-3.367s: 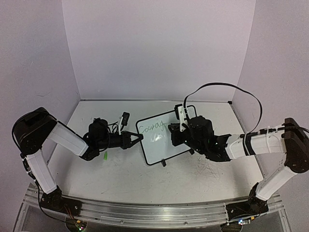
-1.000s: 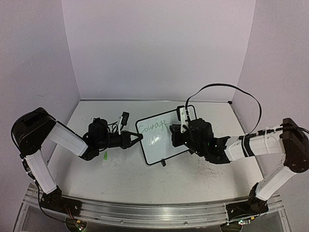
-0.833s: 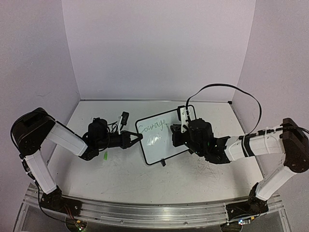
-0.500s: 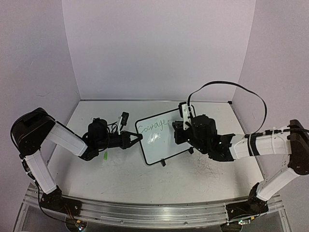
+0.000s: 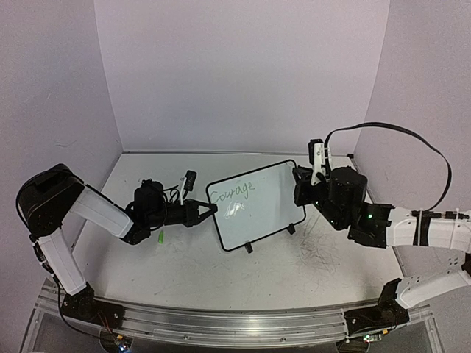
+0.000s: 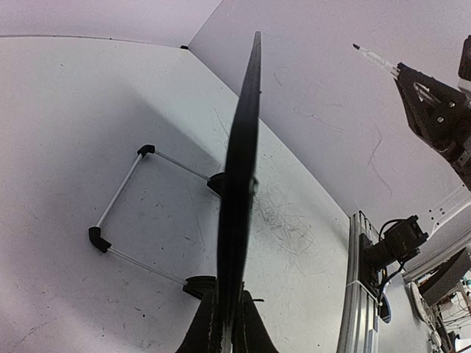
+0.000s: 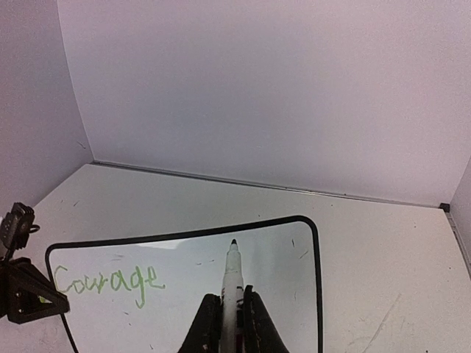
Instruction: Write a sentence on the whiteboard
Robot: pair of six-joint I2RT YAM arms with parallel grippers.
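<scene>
Whiteboard (image 5: 256, 209) is stood at mid-table (image 5: 184, 272), its left edge clamped by the left gripper (image 5: 212, 211). Of the sentence (image 5: 232, 191), only "Courage" is written in green. The marker (image 7: 232, 268), pinched in the right gripper (image 7: 231, 300), has been lifted and drawn rightward, clear of the board.

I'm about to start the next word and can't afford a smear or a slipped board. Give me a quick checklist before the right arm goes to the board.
1. The left gripper is clamped on the whiteboard edge: ok.
2. The marker is gripped in the right gripper, tip forward: ok.
3. Marker tip is off the board surface: ok.
4. Blank space right of and below the sentence: ok.
5. Sentence complete: not ok, only "Courage" shows.
6. Marker tip wet enough: cannot tell.
</scene>
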